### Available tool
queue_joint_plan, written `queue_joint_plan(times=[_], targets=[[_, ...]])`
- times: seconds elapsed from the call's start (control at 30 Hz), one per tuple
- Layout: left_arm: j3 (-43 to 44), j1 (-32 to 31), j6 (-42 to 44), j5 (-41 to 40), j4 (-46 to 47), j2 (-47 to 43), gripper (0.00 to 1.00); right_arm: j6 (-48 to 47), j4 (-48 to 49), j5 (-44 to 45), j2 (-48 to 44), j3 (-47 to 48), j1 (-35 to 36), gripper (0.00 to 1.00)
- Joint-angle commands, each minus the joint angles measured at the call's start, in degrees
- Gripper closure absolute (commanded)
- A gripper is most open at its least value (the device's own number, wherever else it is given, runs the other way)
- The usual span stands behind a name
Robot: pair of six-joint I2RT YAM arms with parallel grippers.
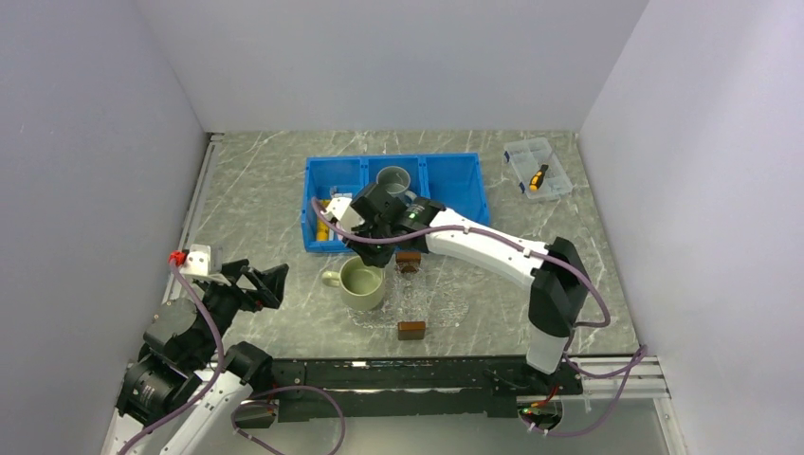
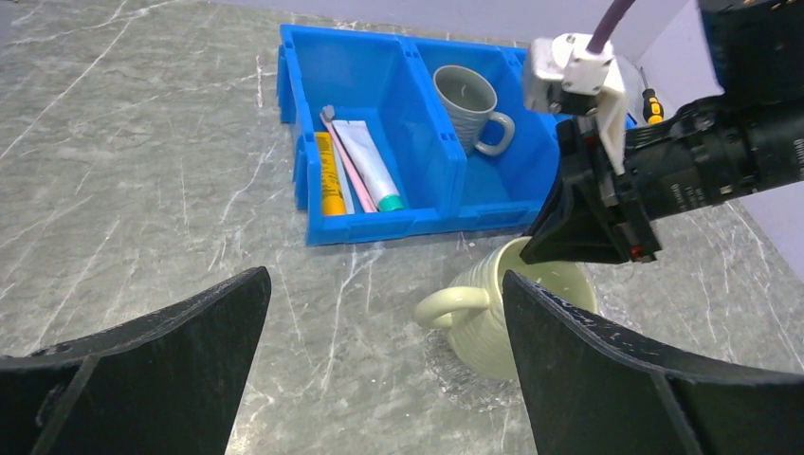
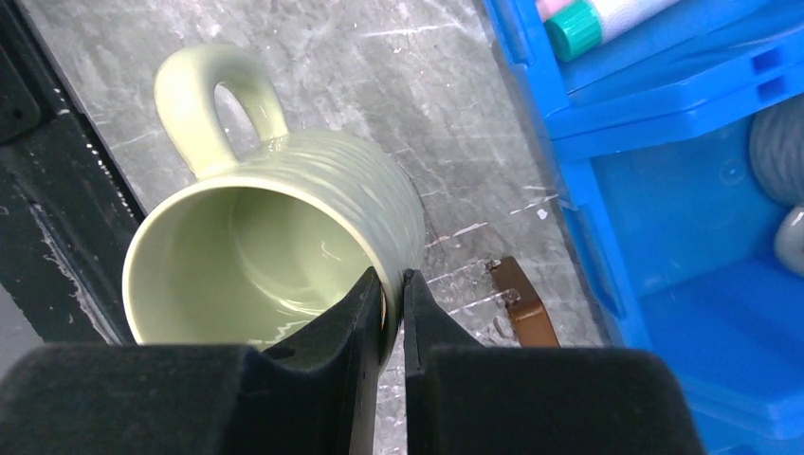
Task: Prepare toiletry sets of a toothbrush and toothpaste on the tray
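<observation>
**Right gripper [image 3: 393, 280] pinching the green mug [image 3: 351, 171] rim; toothpaste [image 2: 368, 163] and toothbrush [image 2: 343, 161] lying in the bin beyond it**

The right gripper is reaching down over the table and is clamping the wall of the pale green mug. One finger is sitting inside the rim and the other outside, with only the thickness of the ceramic between them. The mug's handle is pointing away from the fingers, on the opposite side of the rim.

The tray [image 1: 411, 330] is lying directly under and beside this gripper. One of its brown end blocks is showing just beside the fingertips in the right wrist view. Clear plastic is also showing beneath the mug's base in the left wrist view.

The toothpaste is lying flat in the end compartment of the blue bin [image 2: 379, 227], just past the right gripper on its far side and not touching it. Its teal cap is pointing toward the gripper. The slim toothbrush is lying alongside it, between the toothpaste and a yellow tube [image 2: 329, 175]. A grey mug [image 2: 466, 100] is standing upright in the next compartment.

The left gripper [image 2: 384, 284] is hovering with its fingers spread wide and is holding nothing. From it, the bin with the toothpaste and toothbrush is lying straight ahead, well apart. The green mug and tray are sitting ahead and to its right, nearer than the bin.
</observation>
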Motion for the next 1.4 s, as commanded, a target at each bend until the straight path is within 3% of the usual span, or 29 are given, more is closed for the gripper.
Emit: queue_joint_plan(times=[0.0,1.37], targets=[[0.31,0.17,-0.23,-0.73,0.62,0.21,0.01,0.15,6.46,-2.36,0.48,0.1,0.29,1.0],[-0.04,0.18,0.12,0.74,1.3,1.3,0.01,1.92,15.2,-1.88,-0.78,-10.63,1.15,1.0]])
